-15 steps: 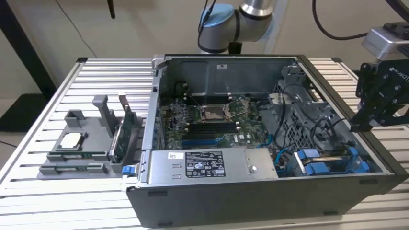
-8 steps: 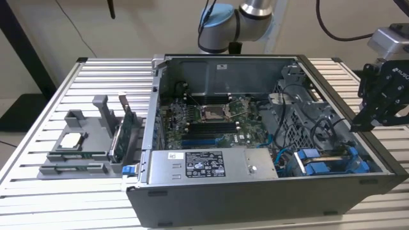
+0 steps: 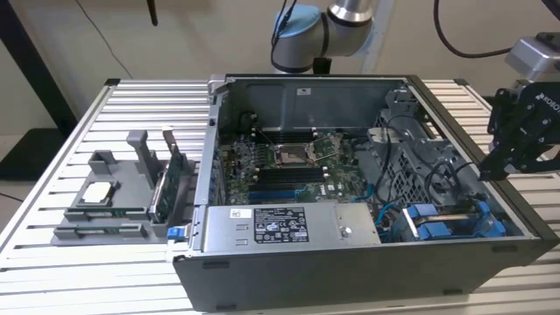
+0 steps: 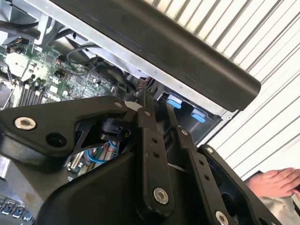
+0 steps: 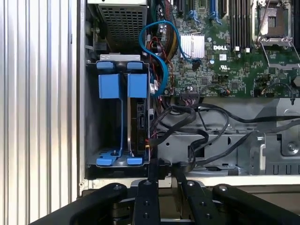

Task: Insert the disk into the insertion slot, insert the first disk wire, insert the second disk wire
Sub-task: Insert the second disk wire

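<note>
Your black end effector (image 5: 166, 168), slightly open and empty, may snag the loose black cables (image 5: 183, 114) beside the grey metal insertion slot (image 5: 93, 136) if you lower it crooked.

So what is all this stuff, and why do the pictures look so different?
It's a robot arm working on an open computer case that sits on a slatted table. One picture comes from a camera standing off to the side. It also shows a grey holder with spare parts beside the case. The other two come from cameras riding on the arm's wrist, so the black gripper pokes into them. The first wrist view looks down into the insertion slot, a metal bay with blue rails, where the blue-framed disk seems to sit already. The gripper hangs over the case's edge near that bay, and I see nothing held in it. In the second wrist view, a person's hand is nearby.
</note>
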You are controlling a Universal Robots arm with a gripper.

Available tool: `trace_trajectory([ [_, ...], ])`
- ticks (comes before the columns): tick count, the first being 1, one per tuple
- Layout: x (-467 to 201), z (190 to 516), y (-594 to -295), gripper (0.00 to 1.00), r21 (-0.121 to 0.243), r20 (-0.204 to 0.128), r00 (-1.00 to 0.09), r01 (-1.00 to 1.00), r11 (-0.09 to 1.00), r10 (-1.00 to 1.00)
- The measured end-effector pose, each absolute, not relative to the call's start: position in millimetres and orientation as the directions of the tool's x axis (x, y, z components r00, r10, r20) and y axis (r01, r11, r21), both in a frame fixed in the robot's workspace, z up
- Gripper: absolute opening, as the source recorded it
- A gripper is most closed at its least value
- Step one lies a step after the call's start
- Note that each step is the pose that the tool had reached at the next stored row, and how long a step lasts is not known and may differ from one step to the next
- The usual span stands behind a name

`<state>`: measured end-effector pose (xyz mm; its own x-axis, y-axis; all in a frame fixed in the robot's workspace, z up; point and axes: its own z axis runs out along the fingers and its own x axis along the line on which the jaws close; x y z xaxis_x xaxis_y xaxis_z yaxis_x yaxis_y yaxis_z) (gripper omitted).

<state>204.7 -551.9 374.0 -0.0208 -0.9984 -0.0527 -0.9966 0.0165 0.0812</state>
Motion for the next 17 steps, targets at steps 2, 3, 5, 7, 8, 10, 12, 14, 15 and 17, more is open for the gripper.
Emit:
trace_trajectory([
  [2, 204.8, 373.3, -551.9, 0.27, 0.086, -0.057, -0.021, -0.996, 0.016, -0.998],
  [3, 204.7, 372.9, -551.9, 0.27, 0.088, -0.062, -0.021, -0.996, 0.016, -0.998],
  [5, 204.8, 372.7, -551.9, 0.27, 0.09, -0.075, -0.021, -0.996, 0.015, -0.997],
  [7, 204.9, 372.6, -551.9, 0.27, 0.09, -0.09, -0.021, -0.996, 0.013, -0.996],
  [8, 204.9, 372.7, -551.8, 0.27, 0.091, -0.092, -0.021, -0.996, 0.013, -0.995],
  [10, 204.8, 372.5, -551.8, 0.25, 0.092, -0.094, -0.023, -0.996, 0.014, -0.995],
  [12, 204.7, 372.5, -551.9, 0.17, 0.092, -0.094, -0.023, -0.996, 0.014, -0.995],
  [14, 204.8, 372.5, -551.9, 0.17, 0.092, -0.094, -0.023, -0.996, 0.014, -0.995],
  [15, 204.8, 372.5, -551.9, 0.17, 0.092, -0.094, -0.023, -0.996, 0.014, -0.995],
  [17, 204.8, 372.5, -551.9, 0.17, 0.093, -0.094, -0.023, -0.996, 0.014, -0.995],
])
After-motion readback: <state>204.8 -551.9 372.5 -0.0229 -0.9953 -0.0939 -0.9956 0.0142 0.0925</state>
